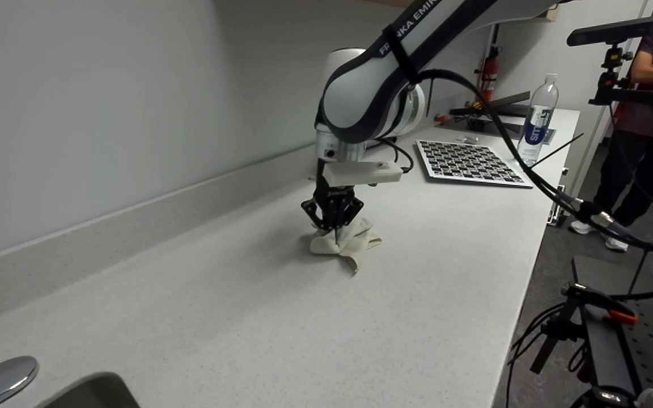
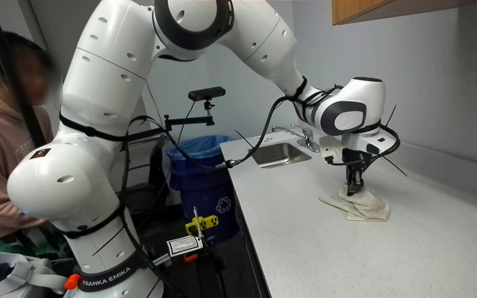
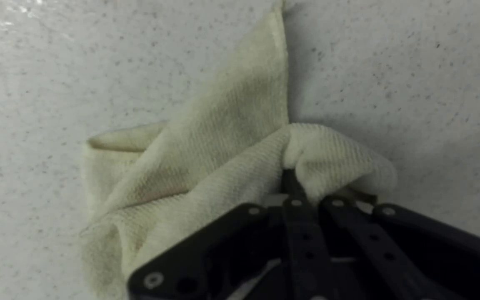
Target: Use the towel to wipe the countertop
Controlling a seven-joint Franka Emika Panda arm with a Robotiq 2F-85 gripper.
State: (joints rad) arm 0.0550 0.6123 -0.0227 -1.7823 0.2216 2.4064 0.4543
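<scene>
Towel (image 1: 350, 245) lies in a bunch on the tabletop (image 1: 315, 328), between its front and back edges. The tool (image 1: 335, 228) is squeezed tight on a fold of it. A hard pull could make the fold slip out. Loose corners may curl under and miss spots. Pushing too low might scrape the tool, and a long sweep could bump the board (image 1: 471, 162).

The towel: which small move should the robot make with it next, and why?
Probably a short slide toward the sink: the towel lies on the countertop, the jaws appear shut on its folds, and that direction leads away from the checkered board.
</scene>
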